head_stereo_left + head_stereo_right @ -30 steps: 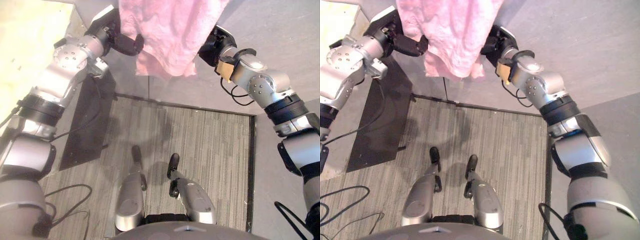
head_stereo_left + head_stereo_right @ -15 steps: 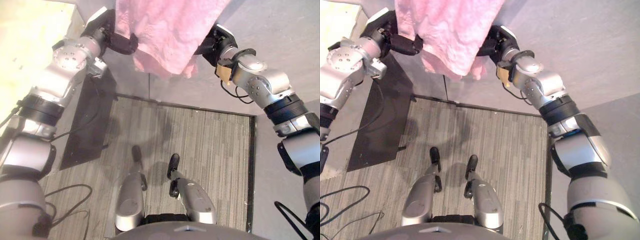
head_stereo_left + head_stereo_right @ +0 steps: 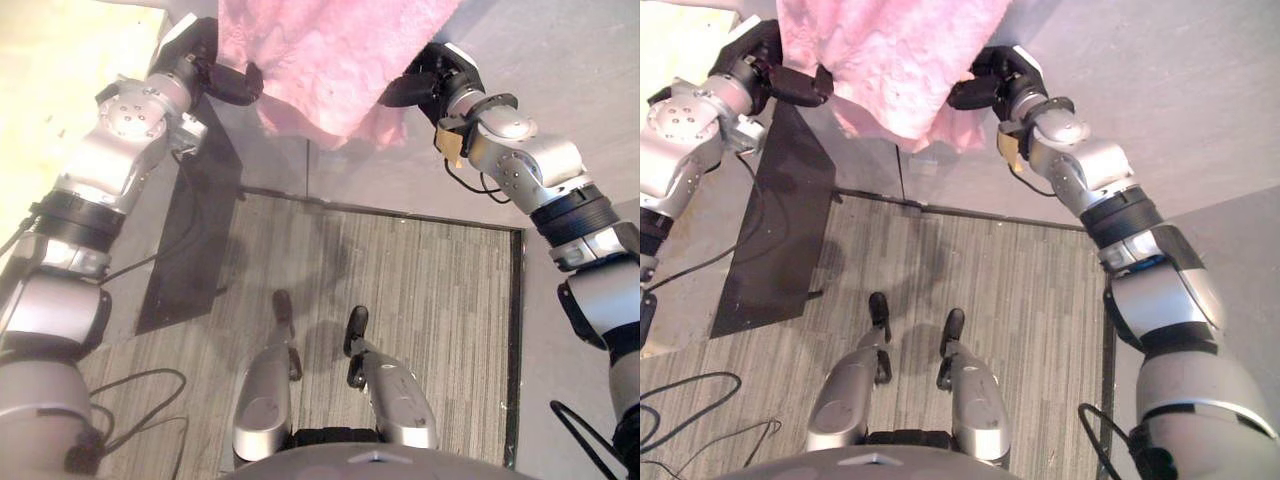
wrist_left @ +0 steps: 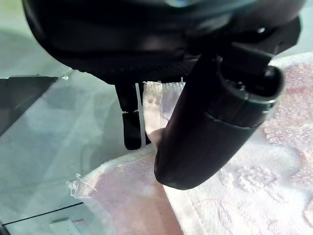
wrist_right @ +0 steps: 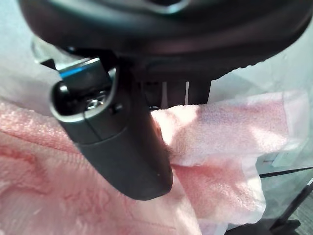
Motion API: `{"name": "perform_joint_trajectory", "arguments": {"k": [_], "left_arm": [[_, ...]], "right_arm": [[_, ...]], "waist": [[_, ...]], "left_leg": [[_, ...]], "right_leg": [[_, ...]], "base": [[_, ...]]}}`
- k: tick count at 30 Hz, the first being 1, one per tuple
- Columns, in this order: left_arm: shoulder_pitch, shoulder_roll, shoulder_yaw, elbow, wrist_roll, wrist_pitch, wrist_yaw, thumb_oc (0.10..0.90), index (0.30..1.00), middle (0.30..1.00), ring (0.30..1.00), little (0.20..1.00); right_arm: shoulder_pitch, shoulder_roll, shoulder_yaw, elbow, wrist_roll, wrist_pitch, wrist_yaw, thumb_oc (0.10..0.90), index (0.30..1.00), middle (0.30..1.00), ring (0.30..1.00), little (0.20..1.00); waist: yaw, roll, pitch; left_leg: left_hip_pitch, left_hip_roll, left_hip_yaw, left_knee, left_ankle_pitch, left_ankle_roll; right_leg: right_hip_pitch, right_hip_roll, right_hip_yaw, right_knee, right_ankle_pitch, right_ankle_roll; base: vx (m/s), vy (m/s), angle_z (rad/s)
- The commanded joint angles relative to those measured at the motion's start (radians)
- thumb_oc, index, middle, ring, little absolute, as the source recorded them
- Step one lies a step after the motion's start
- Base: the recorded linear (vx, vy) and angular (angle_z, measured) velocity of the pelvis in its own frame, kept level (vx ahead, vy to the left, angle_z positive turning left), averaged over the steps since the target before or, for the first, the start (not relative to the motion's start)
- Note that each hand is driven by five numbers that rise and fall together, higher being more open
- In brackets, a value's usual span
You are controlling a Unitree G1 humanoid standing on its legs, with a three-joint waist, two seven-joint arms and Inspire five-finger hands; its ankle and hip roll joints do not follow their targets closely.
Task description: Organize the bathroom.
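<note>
Lying nearest below is a grey striped carpet (image 3: 420, 290), with a dark upright panel toward the robot's left by the grey wall (image 3: 560, 70). Higher up, the left hand (image 3: 222, 80) pinches one edge of a pink towel (image 3: 330, 60) between thumb and fingers (its wrist view shows the thumb pressed onto the terry cloth), while the right hand (image 3: 985, 85) clasps the opposite edge, so the towel hangs spread between them against the wall.

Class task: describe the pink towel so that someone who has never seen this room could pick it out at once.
Look up the grey wall above the striped carpet. There the pink towel hangs spread between the left hand and right hand, each pinching an edge. It is the one soft, pink, fluffy thing here.
</note>
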Motion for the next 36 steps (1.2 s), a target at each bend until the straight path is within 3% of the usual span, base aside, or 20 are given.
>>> {"name": "perform_joint_trajectory", "arguments": {"k": [1, 2, 3, 4, 5, 6, 7, 8, 22, 25, 29, 34, 36], "left_arm": [[0.057, 0.041, 0.067, -0.030, 0.057, -0.051, 0.015, 0.518, 0.476, 0.476, 0.476, 0.476], [0.059, 0.044, 0.067, -0.035, 0.055, -0.052, 0.009, 0.577, 0.566, 0.566, 0.566, 0.566], [0.059, 0.046, 0.067, -0.037, 0.055, -0.055, 0.005, 0.595, 0.592, 0.592, 0.592, 0.592], [0.057, 0.048, 0.068, -0.046, 0.061, -0.053, 0.001, 0.764, 0.846, 0.846, 0.846, 0.846], [0.060, 0.053, 0.068, -0.054, 0.058, -0.055, -0.007, 0.800, 0.900, 0.900, 0.900, 0.900], [0.063, 0.055, 0.071, -0.059, 0.059, -0.059, -0.011, 0.800, 0.900, 0.900, 0.900, 0.900], [0.065, 0.057, 0.072, -0.067, 0.060, -0.058, -0.012, 0.800, 0.900, 0.900, 0.900, 0.900], [0.064, 0.059, 0.073, -0.069, 0.061, -0.057, -0.013, 0.800, 0.900, 0.900, 0.900, 0.900], [0.066, 0.070, 0.081, -0.061, 0.056, -0.069, -0.029, 0.800, 0.900, 0.900, 0.900, 0.900], [0.076, 0.072, 0.083, -0.070, 0.061, -0.067, -0.032, 0.800, 0.900, 0.900, 0.900, 0.900], [0.090, 0.080, 0.084, -0.090, 0.076, -0.067, -0.073, 0.800, 0.900, 0.900, 0.900, 0.900], [0.160, 0.093, 0.100, -0.163, 0.083, -0.056, -0.169, 0.800, 0.900, 0.900, 0.900, 0.900], [0.174, 0.096, 0.103, -0.176, 0.079, -0.058, -0.177, 0.800, 0.900, 0.900, 0.900, 0.900]], "right_arm": [[-0.265, -0.241, -0.124, 0.135, -0.085, -0.087, -0.261, 0.400, 0.300, 0.300, 0.300, 0.300], [-0.265, -0.246, -0.126, 0.136, -0.082, -0.078, -0.269, 0.400, 0.300, 0.300, 0.300, 0.300], [-0.266, -0.248, -0.128, 0.136, -0.080, -0.075, -0.273, 0.400, 0.300, 0.300, 0.300, 0.300], [-0.268, -0.252, -0.128, 0.140, -0.071, -0.070, -0.273, 0.400, 0.300, 0.300, 0.300, 0.300], [-0.265, -0.257, -0.131, 0.139, -0.063, -0.063, -0.268, 0.400, 0.300, 0.300, 0.300, 0.300], [-0.262, -0.258, -0.130, 0.134, -0.058, -0.058, -0.263, 0.449, 0.373, 0.373, 0.373, 0.373], [-0.259, -0.259, -0.130, 0.131, -0.057, -0.056, -0.253, 0.689, 0.733, 0.733, 0.733, 0.733], [-0.257, -0.259, -0.129, 0.129, -0.058, -0.058, -0.247, 0.800, 0.900, 0.900, 0.900, 0.900], [-0.253, -0.251, -0.121, 0.141, -0.120, -0.030, -0.262, 0.800, 0.900, 0.900, 0.900, 0.900], [-0.247, -0.264, -0.123, 0.144, -0.152, -0.001, -0.288, 0.800, 0.900, 0.900, 0.900, 0.900], [-0.254, -0.301, -0.099, 0.170, -0.229, 0.105, -0.309, 0.800, 0.900, 0.900, 0.900, 0.900], [-0.198, -0.348, -0.089, 0.149, -0.358, 0.194, -0.227, 0.800, 0.900, 0.900, 0.900, 0.900], [-0.181, -0.353, -0.094, 0.140, -0.373, 0.202, -0.224, 0.800, 0.900, 0.900, 0.900, 0.900]], "waist": [[0.005, -0.019, -0.123], [0.003, -0.018, -0.123], [0.002, -0.018, -0.122], [0.001, -0.016, -0.121], [-0.001, -0.014, -0.120], [-0.002, -0.014, -0.119], [-0.002, -0.013, -0.118], [-0.003, -0.011, -0.117], [-0.001, -0.001, -0.121], [-0.002, -0.003, -0.124], [-0.008, -0.007, -0.131], [-0.013, -0.003, -0.130], [-0.014, -0.001, -0.130]], "left_leg": [[0.097, 0.040, -0.007, 0.061, -0.121, -0.042], [0.098, 0.040, -0.006, 0.060, -0.121, -0.042], [0.098, 0.040, -0.006, 0.059, -0.121, -0.042], [0.098, 0.040, -0.004, 0.058, -0.121, -0.042], [0.097, 0.040, -0.003, 0.059, -0.120, -0.042], [0.097, 0.041, -0.002, 0.057, -0.120, -0.042], [0.097, 0.041, -0.003, 0.056, -0.119, -0.042], [0.097, 0.041, -0.002, 0.056, -0.119, -0.042], [0.101, 0.043, 0.002, 0.047, -0.118, -0.044], [0.101, 0.044, 0.003, 0.047, -0.118, -0.045], [0.102, 0.047, 0.009, 0.042, -0.116, -0.046], [0.107, 0.049, 0.013, 0.034, -0.113, -0.045], [0.107, 0.049, 0.014, 0.034, -0.113, -0.044]], "right_leg": [[-0.015, -0.051, 0.074, 0.024, -0.049, 0.093], [-0.017, -0.050, 0.076, 0.025, -0.049, 0.093], [-0.017, -0.050, 0.077, 0.025, -0.049, 0.093], [-0.019, -0.050, 0.079, 0.026, -0.050, 0.093], [-0.020, -0.049, 0.080, 0.026, -0.050, 0.092], [-0.021, -0.049, 0.081, 0.026, -0.050, 0.092], [-0.022, -0.049, 0.083, 0.026, -0.050, 0.091], [-0.023, -0.049, 0.083, 0.027, -0.051, 0.091], [-0.026, -0.049, 0.081, 0.031, -0.057, 0.088], [-0.026, -0.049, 0.081, 0.033, -0.058, 0.089], [-0.030, -0.047, 0.084, 0.035, -0.058, 0.091], [-0.035, -0.044, 0.089, 0.038, -0.058, 0.090], [-0.034, -0.044, 0.090, 0.037, -0.058, 0.090]], "base": [[0.00, 0.000, 0.00], [0.00, 0.000, 0.00], [0.00, 0.000, 0.00], [0.00, 0.000, 0.00], [0.00, 0.000, 0.00], [0.00, 0.000, 0.00], [0.00, 0.000, 0.00], [-0.01, 0.007, -0.04], [0.00, 0.000, 0.00], [0.00, 0.000, 0.00], [0.00, 0.000, 0.00], [0.00, 0.000, 0.00], [0.00, 0.000, 0.00]]}}
